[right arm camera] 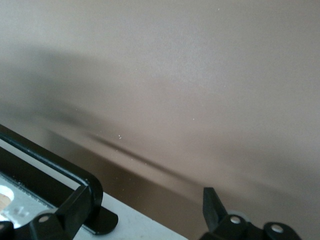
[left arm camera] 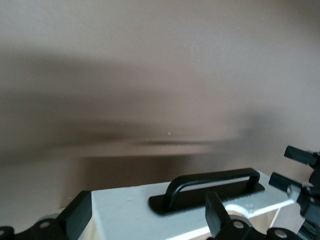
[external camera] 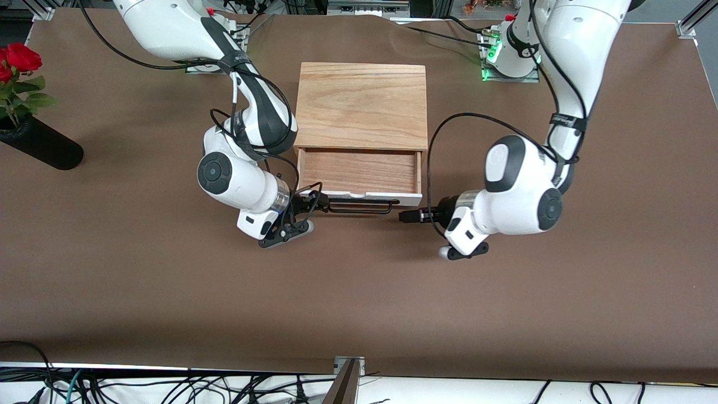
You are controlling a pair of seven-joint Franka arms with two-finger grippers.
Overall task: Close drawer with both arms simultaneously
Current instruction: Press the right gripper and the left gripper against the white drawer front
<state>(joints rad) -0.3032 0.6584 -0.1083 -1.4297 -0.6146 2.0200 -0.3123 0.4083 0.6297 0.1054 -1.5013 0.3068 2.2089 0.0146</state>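
front view: drawer (external camera: pixel 359 171) half open, middle of frame, wide side to side; right end effector (external camera: pixel 314 203) and left end effector (external camera: pixel 405 216) before its white front, box higher up | left wrist view: fingers (left arm camera: pixel 216 212) apart, empty, handle (left arm camera: pixel 210 190) lower middle | right wrist view: fingers (right arm camera: pixel 212 207) apart, empty, handle (right arm camera: pixel 50 172) lower left

Drawer (external camera: pixel 359 171): back part hidden under box top (external camera: pixel 362 104). Vase (external camera: pixel 42 147) and roses (external camera: pixel 17 67) cut by frame edge. Both arms' upper links cut off.

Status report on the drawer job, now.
Both pincers open: right pincer at one end of the handle, left pincer at the white front's other end. Drawer open. Nothing blocking.
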